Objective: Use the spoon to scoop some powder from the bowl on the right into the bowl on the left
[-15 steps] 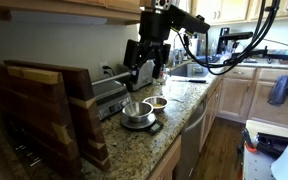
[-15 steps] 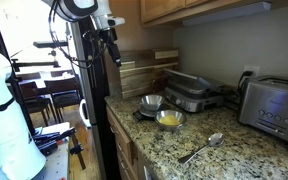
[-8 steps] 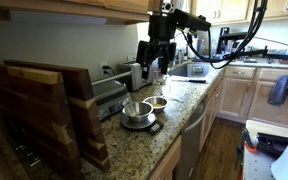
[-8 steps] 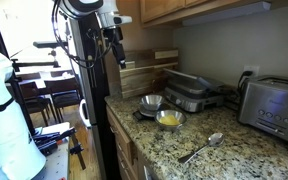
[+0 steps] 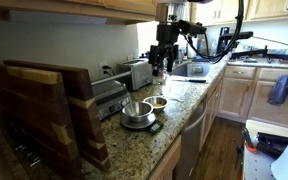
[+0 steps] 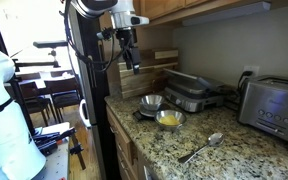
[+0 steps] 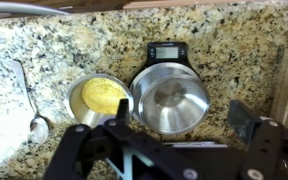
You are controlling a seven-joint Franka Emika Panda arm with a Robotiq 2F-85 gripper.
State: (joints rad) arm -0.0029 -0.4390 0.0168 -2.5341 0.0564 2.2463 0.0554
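Wrist view has the hand [image 7: 181, 118] hanging well above the worktop [image 7: 234, 30], fingers spread wide with nothing between them. Below, the spoon [image 7: 27, 95] lies flat on the worktop, untouched, just left of the bowl [image 7: 71, 100] that holds the powder [image 7: 97, 95]. Just right of that bowl, an empty steel bowl [image 7: 170, 100] sits on a scale [image 7: 167, 50]
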